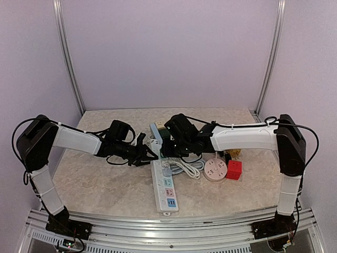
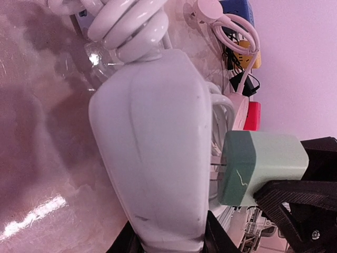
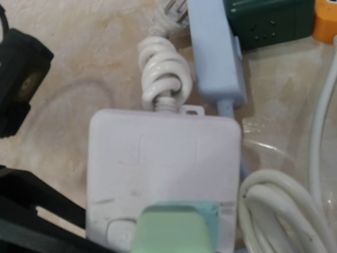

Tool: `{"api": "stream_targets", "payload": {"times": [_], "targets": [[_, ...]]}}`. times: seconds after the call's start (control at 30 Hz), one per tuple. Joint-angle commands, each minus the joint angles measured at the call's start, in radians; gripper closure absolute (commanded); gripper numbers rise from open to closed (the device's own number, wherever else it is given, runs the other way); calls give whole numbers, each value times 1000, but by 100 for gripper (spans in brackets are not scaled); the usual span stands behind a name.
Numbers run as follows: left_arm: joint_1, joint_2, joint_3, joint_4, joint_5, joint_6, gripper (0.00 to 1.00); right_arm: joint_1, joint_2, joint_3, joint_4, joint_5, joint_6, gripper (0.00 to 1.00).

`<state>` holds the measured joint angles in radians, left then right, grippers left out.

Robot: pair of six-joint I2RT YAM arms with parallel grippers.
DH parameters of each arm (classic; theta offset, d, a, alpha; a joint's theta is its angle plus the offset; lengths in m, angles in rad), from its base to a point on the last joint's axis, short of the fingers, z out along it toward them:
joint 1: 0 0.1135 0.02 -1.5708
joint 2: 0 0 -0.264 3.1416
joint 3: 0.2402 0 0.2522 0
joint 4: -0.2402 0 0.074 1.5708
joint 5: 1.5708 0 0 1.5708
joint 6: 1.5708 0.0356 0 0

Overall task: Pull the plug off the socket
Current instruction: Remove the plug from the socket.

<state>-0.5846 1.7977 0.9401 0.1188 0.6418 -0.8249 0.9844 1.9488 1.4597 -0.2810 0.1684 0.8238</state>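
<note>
One mint-green plug [image 2: 263, 166], seated in the face of a white power strip [image 2: 152, 158] close to its cord end, near the middle of the table [image 1: 95, 184]. Thin metal pins show in the gap between them, so it looks partly drawn, not yet free.

One coiled white cord [image 3: 162, 68] leaves that end of the strip. Just beside it: one pale blue strip [image 3: 216, 52] and one dark green block [image 3: 263, 21]. Further right: one round pale pink socket [image 1: 215, 169] and one red cube [image 1: 234, 169].

Risks:
- A pull off the line of the pins could bend them or jam the plug.
- A weak hold on the strip could let it lift and travel with the plug.
- The smooth plug could slip from the fingers.

Right gripper [image 1: 167, 147]: narrow, clamped on the plug's outer end.
Left gripper [image 1: 145, 154]: narrow, clamped across the strip's sides.
</note>
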Motion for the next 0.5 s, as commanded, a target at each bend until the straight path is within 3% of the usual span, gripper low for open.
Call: {"api": "stream_targets", "payload": {"times": [0.0, 0.47], "targets": [[-8, -4, 3, -33, -40, 86, 96, -15, -42, -18, 80, -22, 4, 100], [-8, -7, 5, -37, -43, 93, 97, -49, -76, -76, 136, -61, 10, 100]]}}
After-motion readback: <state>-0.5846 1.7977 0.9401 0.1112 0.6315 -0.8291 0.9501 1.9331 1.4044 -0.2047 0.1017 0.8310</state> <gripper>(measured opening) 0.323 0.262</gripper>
